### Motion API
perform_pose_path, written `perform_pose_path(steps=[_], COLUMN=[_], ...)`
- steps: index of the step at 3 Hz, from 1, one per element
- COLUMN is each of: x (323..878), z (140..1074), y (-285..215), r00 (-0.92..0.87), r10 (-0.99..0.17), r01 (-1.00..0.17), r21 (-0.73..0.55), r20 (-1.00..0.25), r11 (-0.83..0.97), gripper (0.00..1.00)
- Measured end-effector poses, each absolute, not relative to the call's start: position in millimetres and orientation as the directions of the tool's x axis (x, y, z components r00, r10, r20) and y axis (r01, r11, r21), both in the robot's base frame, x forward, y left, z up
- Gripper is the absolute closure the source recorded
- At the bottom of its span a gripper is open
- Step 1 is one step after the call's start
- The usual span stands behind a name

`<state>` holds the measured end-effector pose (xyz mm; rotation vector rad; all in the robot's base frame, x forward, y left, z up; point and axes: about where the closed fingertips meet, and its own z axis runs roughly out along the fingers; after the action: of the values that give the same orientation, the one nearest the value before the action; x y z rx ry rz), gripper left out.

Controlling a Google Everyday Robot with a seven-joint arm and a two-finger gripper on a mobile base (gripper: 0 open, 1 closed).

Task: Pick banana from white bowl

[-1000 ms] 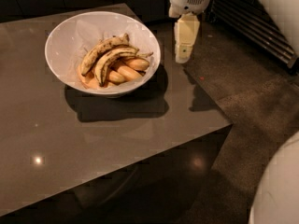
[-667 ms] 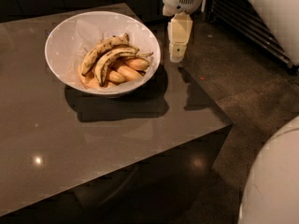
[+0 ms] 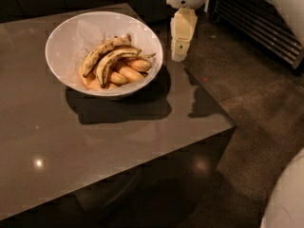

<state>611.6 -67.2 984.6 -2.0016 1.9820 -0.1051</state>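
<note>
Banana (image 3: 110,61) lies on top of the orange-yellow pieces (image 3: 129,73) in the white bowl (image 3: 66,37) on the worktop (image 3: 95,141) — approach step, with the pincer (image 3: 179,53) hanging just outside the rim, its opening impossible to tell — next it must come over the bowl and descend.

The white bowl (image 3: 71,34) sits on the dark, glossy surface (image 3: 95,146), toward its far side. Inside it, the speckled banana (image 3: 114,59) lies beside a second banana (image 3: 101,50), both on top of smooth orange-yellow pieces (image 3: 129,73). The tool (image 3: 179,54) hangs pointing down, just beside the bowl's right rim, near the surface's edge.
</note>
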Motion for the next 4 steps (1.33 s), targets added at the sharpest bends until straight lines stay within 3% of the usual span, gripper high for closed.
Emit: perform_pose_path(steps=[1, 4], x=[604, 622], z=[992, 980], y=[-64, -45], r00=[0.030, 0.031], r10=[-0.977, -0.962], r01=[-0.964, -0.981], r21=[-0.264, -0.190], r20=[-0.212, -0.272], r11=[0.027, 0.023], gripper=[0.00, 0.66])
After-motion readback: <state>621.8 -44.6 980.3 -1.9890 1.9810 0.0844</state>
